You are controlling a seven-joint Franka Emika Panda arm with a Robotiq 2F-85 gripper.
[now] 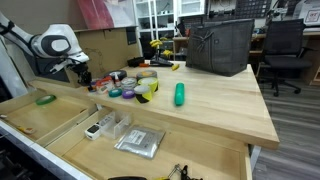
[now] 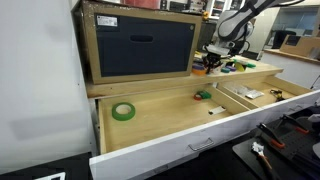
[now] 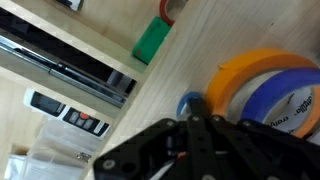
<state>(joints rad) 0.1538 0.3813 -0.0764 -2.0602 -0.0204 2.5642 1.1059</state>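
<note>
While the jaws sit shut on nothing, just beside them — an orange tape roll (image 3: 248, 66) with a blue roll (image 3: 288, 102) tucked against it, flat on the tabletop (image 3: 190, 50).

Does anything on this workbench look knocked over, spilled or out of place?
Nothing looks spilled or broken. Two things stand out mildly: a green cylinder lies on its side, apart from the cluster of tape rolls, and the drawers beneath the tabletop stand pulled wide open, one holding a green tape roll.
</note>
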